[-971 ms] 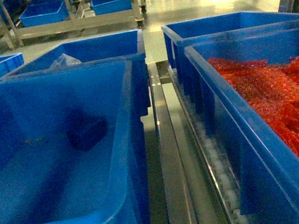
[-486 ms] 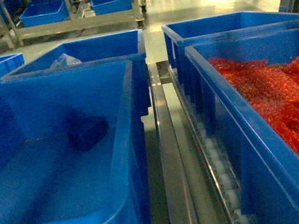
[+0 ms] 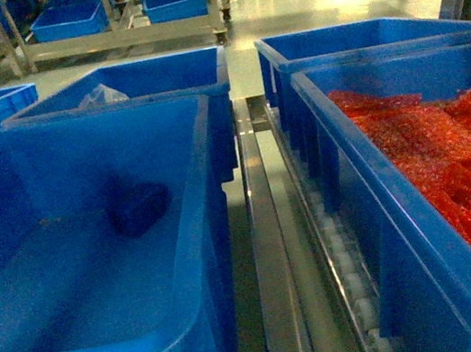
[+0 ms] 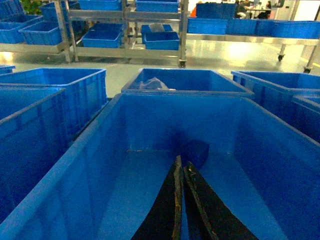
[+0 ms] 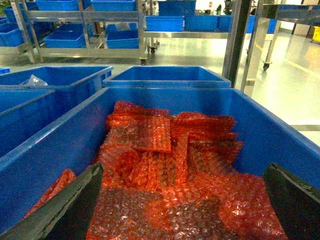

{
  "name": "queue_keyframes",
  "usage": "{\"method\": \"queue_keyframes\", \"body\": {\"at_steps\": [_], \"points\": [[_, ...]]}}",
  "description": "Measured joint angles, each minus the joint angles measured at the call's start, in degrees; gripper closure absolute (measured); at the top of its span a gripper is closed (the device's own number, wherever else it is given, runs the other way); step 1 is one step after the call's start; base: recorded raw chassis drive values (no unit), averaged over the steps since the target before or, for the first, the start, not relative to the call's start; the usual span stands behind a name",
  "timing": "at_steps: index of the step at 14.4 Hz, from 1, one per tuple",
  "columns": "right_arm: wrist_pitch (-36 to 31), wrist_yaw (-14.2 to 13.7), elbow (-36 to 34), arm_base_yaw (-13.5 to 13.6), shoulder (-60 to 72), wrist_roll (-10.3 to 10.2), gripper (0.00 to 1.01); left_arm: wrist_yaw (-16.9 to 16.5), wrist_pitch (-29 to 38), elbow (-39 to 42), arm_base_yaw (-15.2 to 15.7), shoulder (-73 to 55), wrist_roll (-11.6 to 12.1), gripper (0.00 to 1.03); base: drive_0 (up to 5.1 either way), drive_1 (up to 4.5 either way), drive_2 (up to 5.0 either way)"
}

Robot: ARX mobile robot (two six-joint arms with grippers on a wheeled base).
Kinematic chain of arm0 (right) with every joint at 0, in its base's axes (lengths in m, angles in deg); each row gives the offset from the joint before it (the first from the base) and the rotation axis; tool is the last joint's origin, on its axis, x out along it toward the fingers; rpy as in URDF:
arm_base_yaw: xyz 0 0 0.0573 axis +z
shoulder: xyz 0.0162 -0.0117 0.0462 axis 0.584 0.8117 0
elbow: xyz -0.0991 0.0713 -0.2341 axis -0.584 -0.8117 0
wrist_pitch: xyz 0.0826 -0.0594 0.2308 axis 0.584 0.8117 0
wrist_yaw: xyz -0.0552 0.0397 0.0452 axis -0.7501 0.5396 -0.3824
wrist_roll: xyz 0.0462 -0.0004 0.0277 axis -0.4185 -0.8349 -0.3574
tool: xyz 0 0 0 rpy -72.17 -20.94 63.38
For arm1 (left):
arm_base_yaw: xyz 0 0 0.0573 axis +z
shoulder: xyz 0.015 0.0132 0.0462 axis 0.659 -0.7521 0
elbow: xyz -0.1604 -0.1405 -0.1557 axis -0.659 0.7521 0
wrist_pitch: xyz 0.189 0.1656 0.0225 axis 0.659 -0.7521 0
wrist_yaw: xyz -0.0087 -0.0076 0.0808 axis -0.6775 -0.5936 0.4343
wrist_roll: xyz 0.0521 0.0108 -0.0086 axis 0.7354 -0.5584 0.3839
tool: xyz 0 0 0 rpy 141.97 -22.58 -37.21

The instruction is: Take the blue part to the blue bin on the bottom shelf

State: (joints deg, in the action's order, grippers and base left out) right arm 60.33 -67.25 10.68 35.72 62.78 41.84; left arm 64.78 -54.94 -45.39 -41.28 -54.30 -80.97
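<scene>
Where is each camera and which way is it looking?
Head: high on the robot, slanting down at the blue bin holding the blue part; no arms show.
Left wrist: above that bin, facing forward; the shut left tool shows.
Right wrist: over the red packs; the open right tool shows.
Head and left wrist both show the blue part.

Left gripper (image 4: 181,172) closed above blue bin (image 4: 150,120) floor, blue part (image 4: 196,151) just ahead
</scene>
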Motion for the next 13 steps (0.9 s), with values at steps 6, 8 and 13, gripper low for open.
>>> {"method": "queue_keyframes", "body": {"at_steps": [6, 8, 13], "points": [[0.0, 0.0, 0.0, 0.0, 0.0, 0.0, 0.03, 0.0, -5.07, 0.0, 0.0, 5.31, 0.0, 1.01, 0.0, 0.0, 0.0], [0.0, 0.0, 0.0, 0.0, 0.0, 0.0, 0.03, 0.0, -6.34, 0.0, 0.0, 6.6, 0.0, 1.01, 0.0, 0.0, 0.0], [0.0, 0.0, 0.0, 0.0, 0.0, 0.0, 0.03, 0.02, -18.25, -0.04, 0.0, 17.66, 0.15, 0.73, 0.0, 0.0, 0.0]]}}
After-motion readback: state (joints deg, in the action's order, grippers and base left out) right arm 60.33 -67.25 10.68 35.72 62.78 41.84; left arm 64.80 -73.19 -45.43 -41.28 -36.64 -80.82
